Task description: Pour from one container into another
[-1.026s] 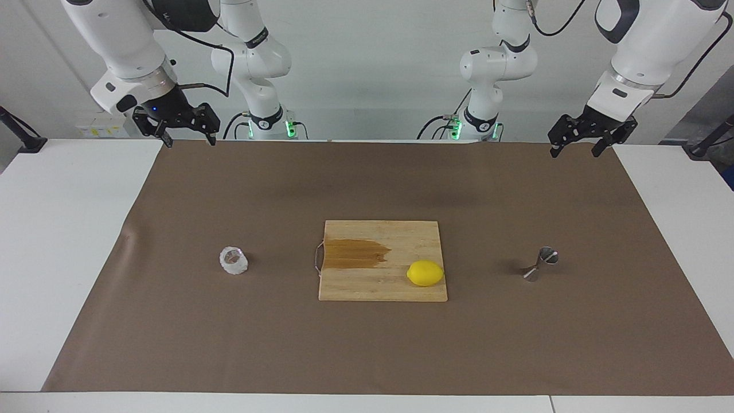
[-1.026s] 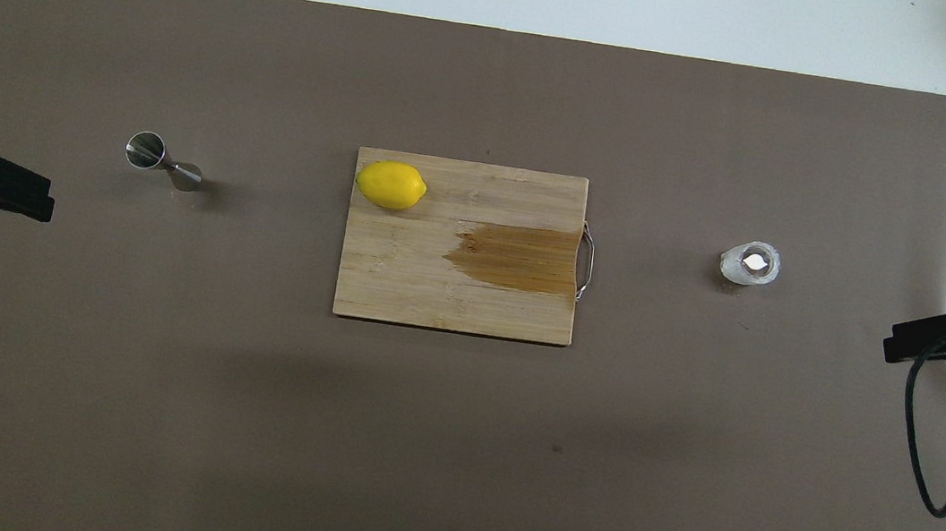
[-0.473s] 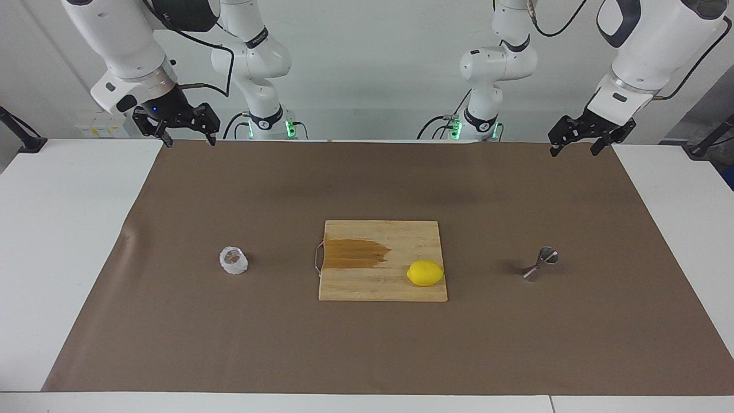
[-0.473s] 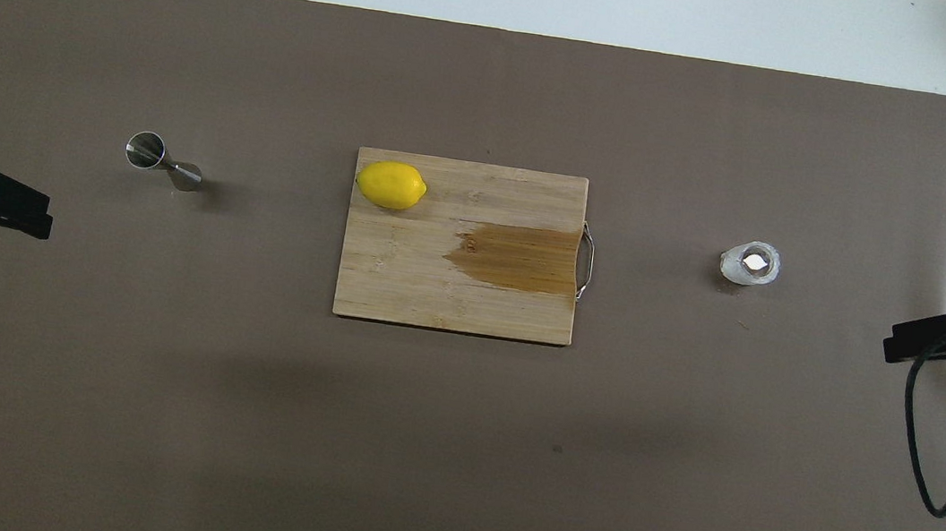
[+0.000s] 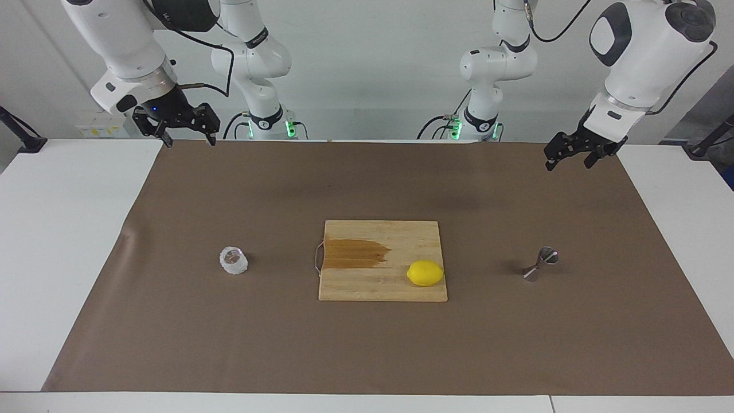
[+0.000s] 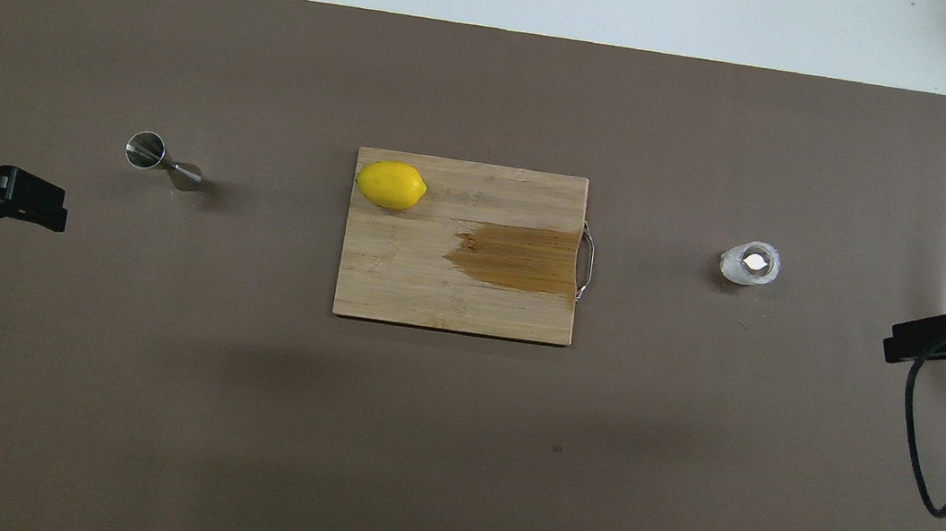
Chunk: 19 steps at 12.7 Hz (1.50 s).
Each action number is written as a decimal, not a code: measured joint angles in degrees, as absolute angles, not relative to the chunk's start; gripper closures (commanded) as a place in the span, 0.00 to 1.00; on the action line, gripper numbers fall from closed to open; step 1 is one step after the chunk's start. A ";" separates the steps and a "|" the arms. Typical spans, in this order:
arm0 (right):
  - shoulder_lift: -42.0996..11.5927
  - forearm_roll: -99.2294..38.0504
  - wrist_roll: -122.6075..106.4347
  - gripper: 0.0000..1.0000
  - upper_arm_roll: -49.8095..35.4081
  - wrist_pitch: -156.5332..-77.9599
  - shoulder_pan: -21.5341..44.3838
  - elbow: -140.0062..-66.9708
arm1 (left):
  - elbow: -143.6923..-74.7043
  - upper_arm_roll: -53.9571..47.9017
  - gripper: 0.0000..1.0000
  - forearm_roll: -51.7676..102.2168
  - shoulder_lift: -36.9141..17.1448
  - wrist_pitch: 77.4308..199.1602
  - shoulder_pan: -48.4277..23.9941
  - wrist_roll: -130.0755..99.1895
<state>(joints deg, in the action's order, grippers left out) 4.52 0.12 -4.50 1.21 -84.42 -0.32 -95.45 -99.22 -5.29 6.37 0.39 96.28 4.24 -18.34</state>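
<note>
1. Glass cup (image 5: 234,261) (image 6: 749,264), small and whitish-walled, stands upright on the brown mat (image 5: 367,344) (image 6: 451,443) toward the right arm's end of the table, about midway between the mat's robot-side edge and its outer edge.
2. Steel jigger (image 5: 540,264) (image 6: 164,160), hourglass-shaped, sits on the mat toward the left arm's end, well apart from the cup, its open mouth visible from overhead.
3. Between the two lies a wooden cutting board (image 5: 383,287) (image 6: 398,283) at the mat's centre, a dark wet stain spread from its handle edge; a lemon (image 5: 425,273) (image 6: 392,184) rests on the board at the corner nearest the jigger and farthest from the robots.
4. Right gripper (image 5: 186,136) (image 6: 924,339) hangs in the air over the middle of the mat's edge at the right arm's end, fingers spread wide and holding nothing; the cup stands well clear of it, farther in on the mat, untouched.
5. Left gripper (image 5: 567,159) (image 6: 30,199) hangs over the mat near the middle of its edge at the left arm's end, fingers likewise spread wide and empty; the jigger stands well apart from it, farther in toward the mat's middle line.
6. Neither container is touched; both stand alone on the mat.
</note>
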 measured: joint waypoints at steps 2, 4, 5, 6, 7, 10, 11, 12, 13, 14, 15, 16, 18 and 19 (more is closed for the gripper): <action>4.52 0.12 -4.50 0.00 1.21 -84.42 -0.32 -95.45 | -99.20 -5.13 0.00 9.25 -1.90 98.85 5.18 -29.15; 4.52 0.12 -4.50 0.00 1.21 -84.42 -0.32 -95.45 | -99.23 -5.10 0.00 12.81 -3.61 100.88 6.90 -38.95; 4.52 0.12 -4.50 0.00 1.21 -84.42 -0.32 -95.45 | -99.37 -5.05 0.00 14.38 -4.08 101.74 7.73 -43.37; 4.52 0.12 -4.50 0.00 1.21 -84.42 -0.32 -95.45 | -99.64 -5.03 0.00 15.95 -4.36 102.54 8.38 -47.60; 4.52 0.12 -4.50 0.00 1.21 -84.42 -0.32 -95.45 | -100.23 -4.99 0.00 17.49 -4.46 103.38 8.84 -51.35; 4.52 0.12 -4.50 0.00 1.21 -84.42 -0.32 -95.45 | -102.99 -4.95 0.00 22.60 -4.47 107.14 10.48 -61.55; 4.52 0.12 -4.50 0.00 1.21 -84.42 -0.32 -95.45 | -104.10 -4.95 0.00 24.64 -4.47 108.65 11.42 -64.12; 4.52 0.12 -4.50 0.00 1.21 -84.42 -0.32 -95.45 | -105.20 -4.93 0.00 26.56 -4.43 110.16 12.32 -66.61; 4.52 0.12 -4.50 0.00 1.21 -84.42 -0.32 -95.45 | -106.20 -4.91 0.00 28.13 -4.39 111.46 12.82 -69.25; 4.52 0.12 -4.50 0.00 1.21 -84.42 -0.32 -95.45 | -107.27 -4.93 0.00 29.86 -4.33 113.00 13.08 -72.69; 4.52 0.12 -4.50 0.00 1.21 -84.42 -0.32 -95.45 | -108.23 -4.94 0.00 31.59 -4.26 114.62 13.12 -76.25; 4.52 0.12 -4.50 0.00 1.21 -84.42 -0.32 -95.45 | -109.49 -4.94 0.00 33.67 -4.08 116.73 13.17 -79.68; 4.52 0.12 -4.50 0.00 1.21 -84.42 -0.32 -95.45 | -112.43 -4.90 0.00 37.89 -3.42 121.14 13.67 -84.45; 4.52 0.12 -4.50 0.00 1.21 -84.42 -0.32 -95.45 | -113.90 -4.91 0.00 39.59 -3.08 123.09 14.00 -86.30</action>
<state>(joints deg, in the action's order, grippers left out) 4.52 0.12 -4.50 1.21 -84.42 -0.32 -95.45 -113.90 -4.91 39.59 -3.08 123.09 14.00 -86.30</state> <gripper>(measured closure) 0.000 0.000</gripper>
